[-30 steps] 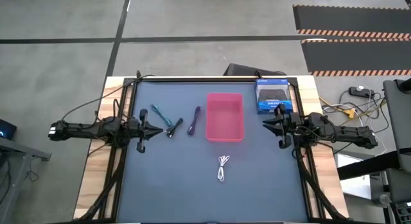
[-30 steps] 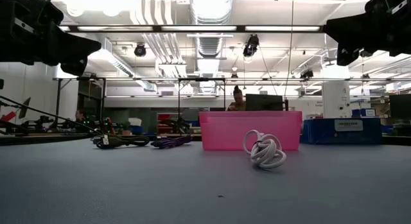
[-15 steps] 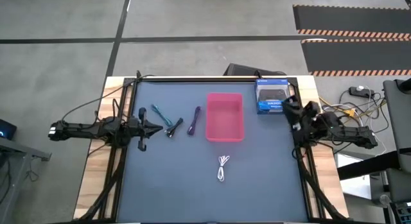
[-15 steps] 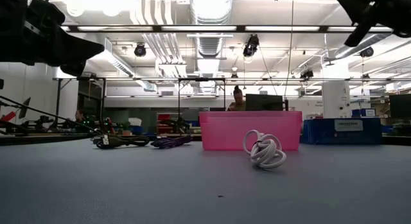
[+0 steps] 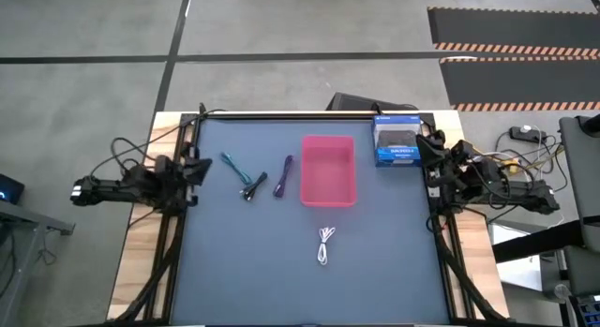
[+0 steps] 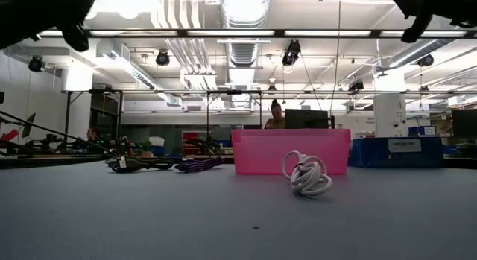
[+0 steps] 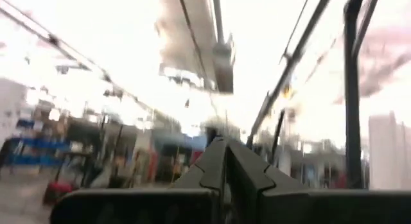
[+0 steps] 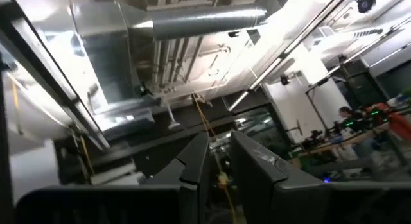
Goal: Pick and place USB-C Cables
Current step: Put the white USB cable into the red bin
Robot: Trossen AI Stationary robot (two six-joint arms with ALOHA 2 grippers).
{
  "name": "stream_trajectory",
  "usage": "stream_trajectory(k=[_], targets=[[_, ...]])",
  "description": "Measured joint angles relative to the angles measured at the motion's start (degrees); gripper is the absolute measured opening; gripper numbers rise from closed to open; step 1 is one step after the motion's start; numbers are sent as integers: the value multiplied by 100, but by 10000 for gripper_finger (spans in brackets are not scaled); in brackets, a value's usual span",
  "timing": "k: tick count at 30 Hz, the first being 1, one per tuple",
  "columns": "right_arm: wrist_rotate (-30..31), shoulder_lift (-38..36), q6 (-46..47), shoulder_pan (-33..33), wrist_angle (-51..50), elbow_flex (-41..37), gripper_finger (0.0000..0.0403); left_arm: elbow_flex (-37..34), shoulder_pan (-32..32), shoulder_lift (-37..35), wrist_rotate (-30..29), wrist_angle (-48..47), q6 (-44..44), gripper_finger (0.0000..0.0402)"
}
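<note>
Four bundled cables lie on the dark mat: the teal cable (image 5: 232, 166), the black cable (image 5: 251, 187), the purple cable (image 5: 283, 177) and the white cable (image 5: 325, 245) (image 6: 306, 174). The pink tray (image 5: 328, 170) (image 6: 291, 150) stands to the right of the purple one. My left gripper (image 5: 195, 166) (image 7: 225, 153) is drawn back at the mat's left edge, shut and tipped up toward the ceiling. My right gripper (image 5: 422, 142) (image 8: 219, 153) hangs at the mat's right edge by the blue box, also tipped up, with a narrow gap between its fingers. Neither holds anything.
A blue box (image 5: 397, 140) sits at the mat's far right corner, close to my right gripper. Black frame rails (image 5: 309, 113) run round the mat. Bare mat lies around the white cable, toward the near edge. A person (image 6: 276, 111) sits far behind the table.
My left gripper has pulled back toward the table's left edge and tipped upward. My right gripper has drawn back toward the right and far edge, beside the blue box, and tipped upward too. The cables and tray have stayed where they were.
</note>
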Motion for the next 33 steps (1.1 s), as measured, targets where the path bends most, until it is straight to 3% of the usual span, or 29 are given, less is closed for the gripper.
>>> stream_trajectory(k=[6,14,19,26,29,33], targets=[[79,868,-545,0,-21,536,57,0,0,-2,-9,770,467,0],[875,1732,-764,-13,-90,1256,57,0,-2,0,-9,1419,765,0],[1453,1883,-593,-15,-800,1783,57,72,-2,2,-7,1567,752,0],[1496,1879,-335,-98,-2082,2536,57,288,-2,0,-24,1604,748,0],[1498,1910,-185,-231,-2485,2837,57,345,-2,0,-463,1591,744,0],[1493,2027,-104,-465,-2698,3170,57,390,0,57,-1670,1600,211,0]])
